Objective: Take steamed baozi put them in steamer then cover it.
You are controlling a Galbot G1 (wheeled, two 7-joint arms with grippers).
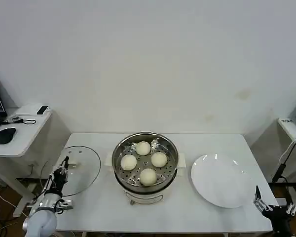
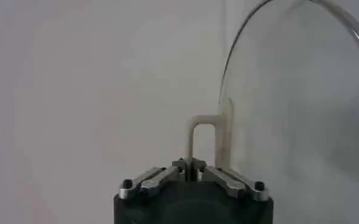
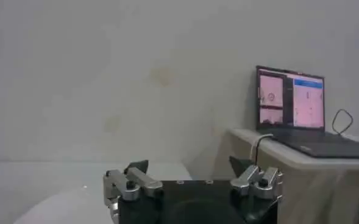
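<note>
Presently, catalogued left to right, every place reckoned from the steamer:

Left gripper (image 1: 64, 164): left of the steamer, at the cover's middle. In the left wrist view its fingers (image 2: 191, 164) are pinched together at the foot of the cream-white handle (image 2: 206, 137); I judge it clamped on that handle.

Cover (image 1: 81, 170): clear glass lid, just left of the steamer and apart from it, apparently lifted at a tilt, since the wrist view shows the glass on edge.

Steamer (image 1: 119, 153): steel pot, mid-table, uncovered.

Steamed baozi (image 1: 143, 147): four buns on the perforated tray inside the steamer, so loading looks done.

Plate (image 1: 222, 182): white, right of the steamer, bare.

Right gripper (image 1: 264, 205): far right of the steamer, beyond the plate at the table's near corner, fingers spread, holding nothing, idle.

Deciding relation: the steamer lies to the right of the held cover; the left arm is far nearer. The handle's long axis I cannot fix.
</note>
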